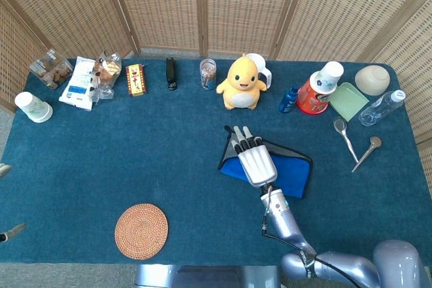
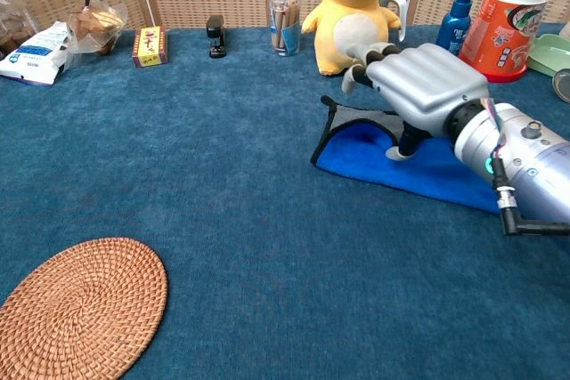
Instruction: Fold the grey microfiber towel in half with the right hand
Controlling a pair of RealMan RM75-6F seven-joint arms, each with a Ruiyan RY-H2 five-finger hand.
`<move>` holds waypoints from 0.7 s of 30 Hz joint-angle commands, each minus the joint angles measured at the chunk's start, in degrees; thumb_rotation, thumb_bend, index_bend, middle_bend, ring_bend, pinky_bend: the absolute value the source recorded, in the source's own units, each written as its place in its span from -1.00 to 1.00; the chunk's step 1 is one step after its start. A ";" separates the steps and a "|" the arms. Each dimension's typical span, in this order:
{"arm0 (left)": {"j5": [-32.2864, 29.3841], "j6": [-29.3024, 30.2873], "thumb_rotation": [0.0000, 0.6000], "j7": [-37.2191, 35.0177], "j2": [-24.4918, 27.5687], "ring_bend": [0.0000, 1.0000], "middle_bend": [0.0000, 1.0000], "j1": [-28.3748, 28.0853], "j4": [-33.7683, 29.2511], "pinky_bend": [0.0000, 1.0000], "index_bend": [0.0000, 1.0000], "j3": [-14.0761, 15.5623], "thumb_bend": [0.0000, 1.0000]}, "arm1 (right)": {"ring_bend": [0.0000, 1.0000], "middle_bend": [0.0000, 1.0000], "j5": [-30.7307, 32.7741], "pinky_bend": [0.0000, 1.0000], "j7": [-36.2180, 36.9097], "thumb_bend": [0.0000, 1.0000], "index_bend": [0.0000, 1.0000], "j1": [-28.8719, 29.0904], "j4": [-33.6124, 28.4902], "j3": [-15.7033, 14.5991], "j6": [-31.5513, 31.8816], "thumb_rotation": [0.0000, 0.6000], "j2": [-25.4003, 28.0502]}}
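The towel (image 1: 293, 175) lies flat on the blue tablecloth right of centre, its blue side up, with a grey face and dark edging showing at its far left corner (image 2: 354, 119). My right hand (image 1: 255, 160) hovers over the towel's left half with its palm down and fingers stretched toward the far edge. In the chest view the right hand (image 2: 419, 82) has its fingertips bent down past the towel's far edge, and its thumb points down close to the blue cloth (image 2: 356, 156). I see nothing gripped in it. Only the fingertips of my left hand show, at the left edge of the head view.
A yellow plush duck (image 1: 241, 84) stands just beyond the towel, with a blue spray bottle (image 1: 289, 99) and a red tub with a paper cup (image 1: 312, 97) to its right. Two spoons (image 1: 345, 137) lie right of the towel. A woven coaster (image 1: 141, 231) sits at front left.
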 commanded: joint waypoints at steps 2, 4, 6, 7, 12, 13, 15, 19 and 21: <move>0.01 -0.04 1.00 0.35 -0.11 -1.00 -1.00 -0.02 -0.12 -1.00 -1.00 0.02 -0.74 | -1.00 -1.00 1.37 -0.32 1.50 -1.00 -0.38 -0.63 -0.13 0.67 -0.49 1.00 0.38; -0.02 -0.05 1.00 0.51 -0.17 -1.00 -1.00 -0.01 -0.18 -1.00 -1.00 0.03 -0.74 | -1.00 -1.00 1.90 -0.32 1.94 -1.00 -0.31 -0.69 -0.17 1.03 -0.79 1.00 0.49; -0.09 -0.10 1.00 0.64 -0.22 -1.00 -1.00 -0.04 -0.21 -1.00 -1.00 0.02 -0.74 | -1.00 -1.00 2.41 -0.32 2.45 -1.00 -0.26 -0.75 -0.39 1.38 -1.08 1.00 0.64; -0.17 -0.15 1.00 0.71 -0.24 -1.00 -1.00 -0.06 -0.21 -1.00 -1.00 0.00 -0.74 | -1.00 -1.00 2.76 -0.32 2.86 -1.00 -0.22 -0.84 -0.67 1.55 -1.28 1.00 0.73; -0.27 -0.44 1.00 0.99 -0.30 -1.00 -1.00 -0.21 -0.33 -1.00 -1.00 0.00 -0.74 | -1.00 -1.00 2.73 -0.32 3.70 -1.00 0.03 -0.78 -0.99 1.71 -1.60 1.00 1.18; -0.24 -0.42 1.00 1.01 -0.31 -1.00 -1.00 -0.19 -0.34 -1.00 -1.00 0.01 -0.75 | -1.00 -1.00 2.50 -0.32 3.86 -1.00 0.12 -0.75 -0.79 1.66 -1.52 1.00 1.10; -0.18 -0.31 1.00 1.00 -0.31 -1.00 -1.00 -0.15 -0.36 -1.00 -1.00 0.02 -0.74 | -1.00 -1.00 2.05 -0.32 4.48 -1.00 0.24 -0.71 -0.39 1.59 -1.39 1.00 0.81; -0.20 -0.10 1.00 0.70 -0.24 -1.00 -1.00 -0.04 -0.29 -1.00 -1.00 0.02 -0.75 | -1.00 -1.00 1.06 -0.32 4.95 -0.99 0.39 -0.51 0.79 1.34 -1.10 1.00 0.03; -0.15 -0.05 1.00 0.56 -0.20 -1.00 -1.00 -0.03 -0.25 -1.00 -1.00 0.02 -0.75 | -1.00 -0.99 0.99 -0.31 4.93 -0.96 0.41 -0.41 1.24 1.42 -1.04 1.00 -0.36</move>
